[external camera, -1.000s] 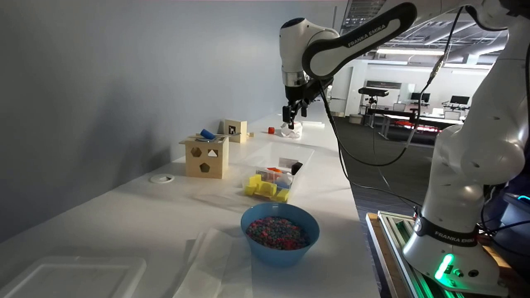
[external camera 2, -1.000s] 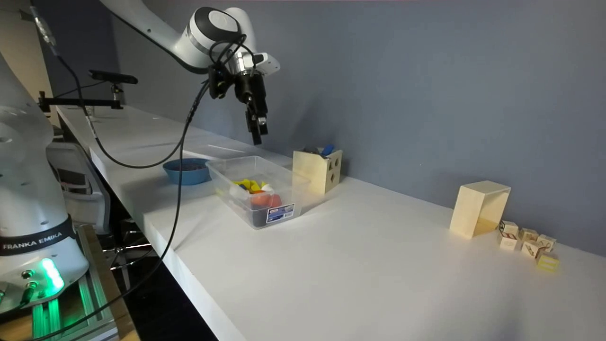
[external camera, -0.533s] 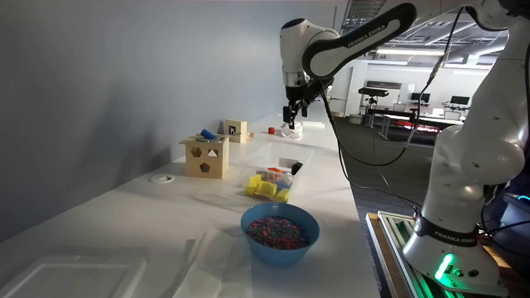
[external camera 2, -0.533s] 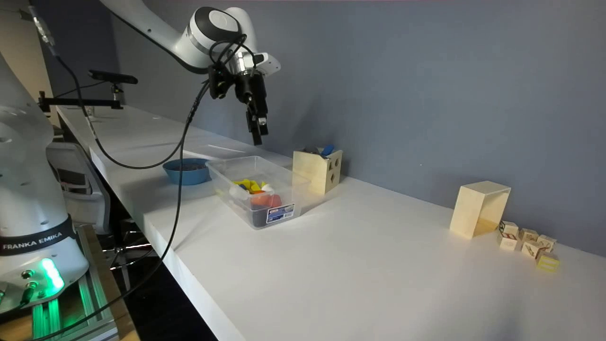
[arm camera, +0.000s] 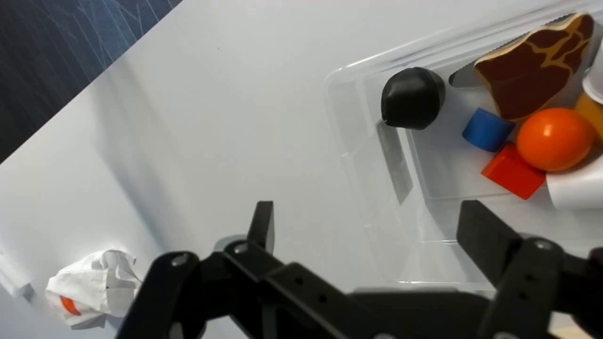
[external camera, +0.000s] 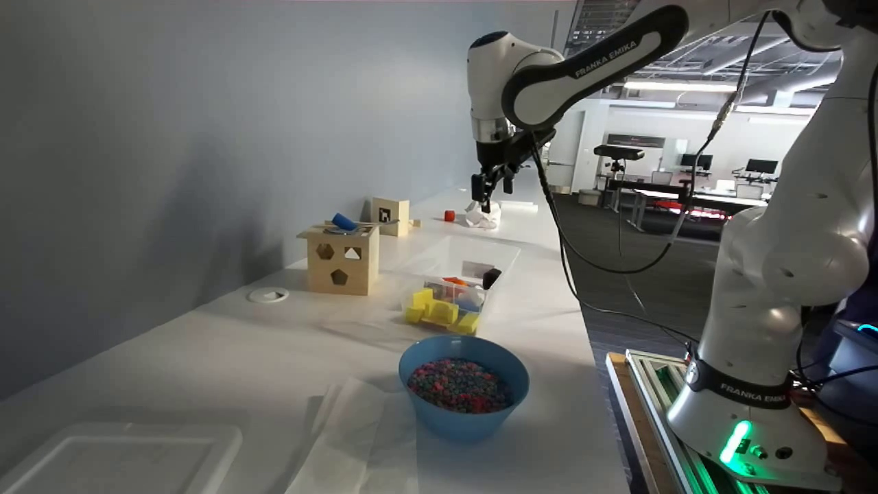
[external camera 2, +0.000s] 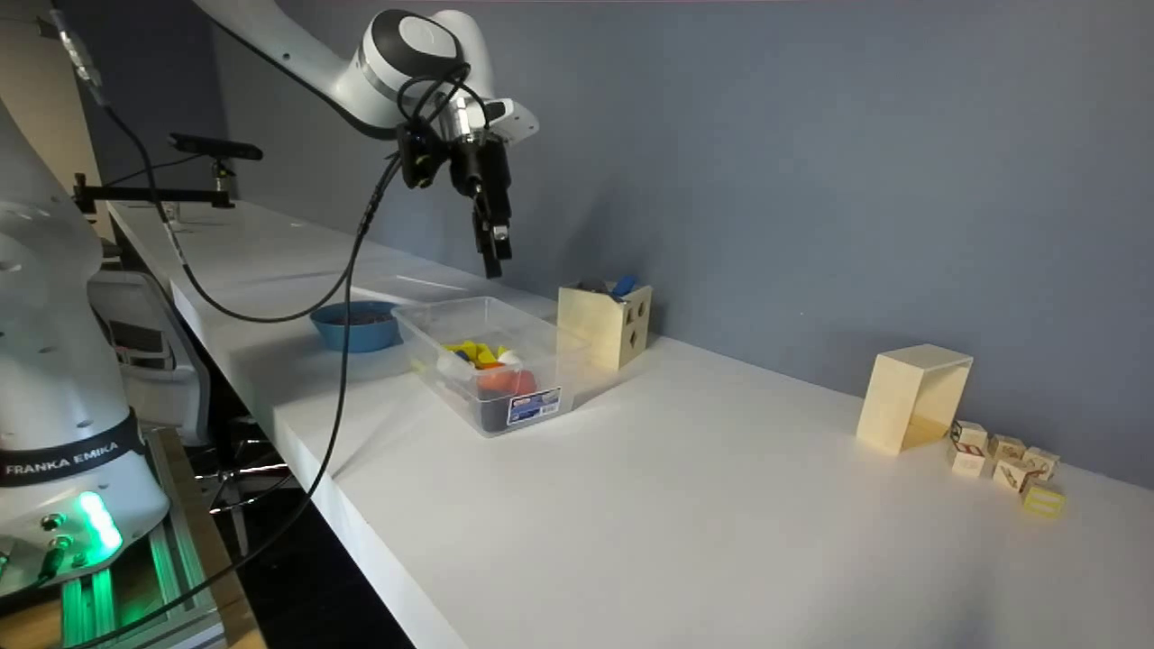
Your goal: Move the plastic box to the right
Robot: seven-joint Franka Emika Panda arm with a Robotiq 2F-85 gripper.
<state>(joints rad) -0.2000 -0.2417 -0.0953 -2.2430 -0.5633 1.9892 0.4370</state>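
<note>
Leftmost in an exterior view I see a round blue bowl (external camera 2: 371, 339), just beside the clear rectangular plastic box (external camera 2: 442, 374) on the white worktop (external camera 2: 721, 523). Higher up hangs the black two-fingered tool (arm camera: 367, 221), released, spread wide. Rightward stand a pale wooden box with holes (external camera 2: 590, 329), a hollow wooden box (external camera 2: 888, 401), then printed wooden blocks (external camera 2: 1012, 473).

Soft shadows on the wall (external camera: 260, 130)
</note>
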